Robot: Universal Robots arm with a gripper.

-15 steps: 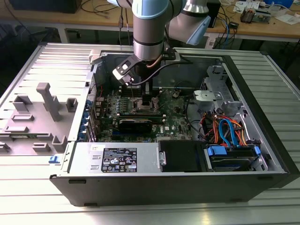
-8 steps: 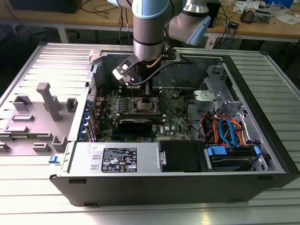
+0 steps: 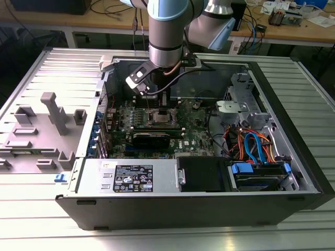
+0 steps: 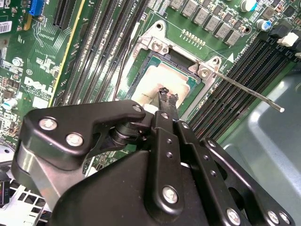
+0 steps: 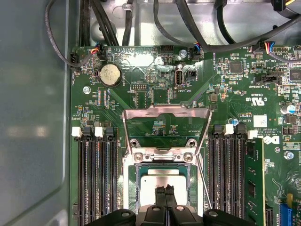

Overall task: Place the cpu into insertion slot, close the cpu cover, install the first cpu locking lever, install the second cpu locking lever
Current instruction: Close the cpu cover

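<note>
The cpu (image 4: pixel 157 77), a flat square chip with a dull silver top, lies in the insertion slot (image 4: pixel 155 44) on the green board; both also appear in the first wrist view as the cpu (image 5: pixel 155 181) and the insertion slot (image 5: pixel 162 157). The cpu cover (image 5: pixel 165 112), a thin silvery frame, stands swung open behind the slot. A thin locking lever (image 4: pixel 249 92) sticks out free from the slot's corner. My gripper (image 4: pixel 167 96) is shut with nothing between its fingers, its tips right over the cpu's top; whether they touch it I cannot tell. From outside, the gripper (image 3: pixel 162 104) hangs above the slot (image 3: pixel 159 117).
Long black memory slots (image 5: pixel 96 179) flank the socket on both sides. A black card (image 3: pixel 152 138) sits just in front of it. The open case wall (image 3: pixel 172 198), a power supply (image 3: pixel 131 178) and drive bays with cables (image 3: pixel 251 146) surround the board. Grey fixtures (image 3: pixel 52 112) stand outside on the exterior view's left.
</note>
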